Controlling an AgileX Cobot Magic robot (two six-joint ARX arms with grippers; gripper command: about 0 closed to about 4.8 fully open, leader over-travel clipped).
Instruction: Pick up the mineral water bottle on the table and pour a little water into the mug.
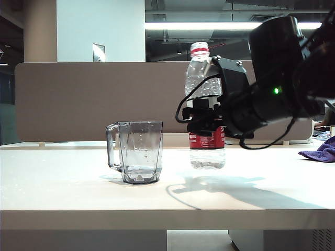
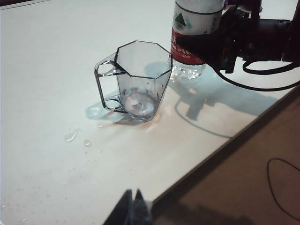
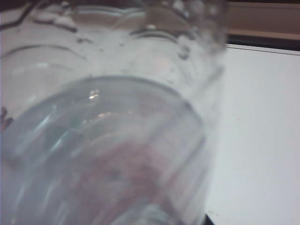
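A wide white desk [image 1: 63,178] fills the exterior view, its thick pale edge nearest the camera. Near its middle stands the mug [image 1: 137,151], upright, smoky and faceted, its angular handle pointing to nine o'clock. A shallow pool of water [image 2: 137,104] lies in the bottom of it, and a few spilled drops [image 2: 71,135] sit on the desk nearby.

At three o'clock from the mug, well apart from it, the mineral water bottle [image 1: 205,110] stands upright, base on the desk, red neck ring uppermost. The right gripper [image 1: 203,116] reaches in level from the right, its dark arm stretched across the far side of the desk; its jaws are clamped on the bottle at the red-and-white label. In the right wrist view the blurred bottle fills nearly everything, so the contact itself is hard to make out there.

The left gripper [image 2: 132,208] hangs above the near edge of the desk; its jaws look pressed together, holding nothing.

At the far right edge lies a purple cloth [image 1: 320,151].
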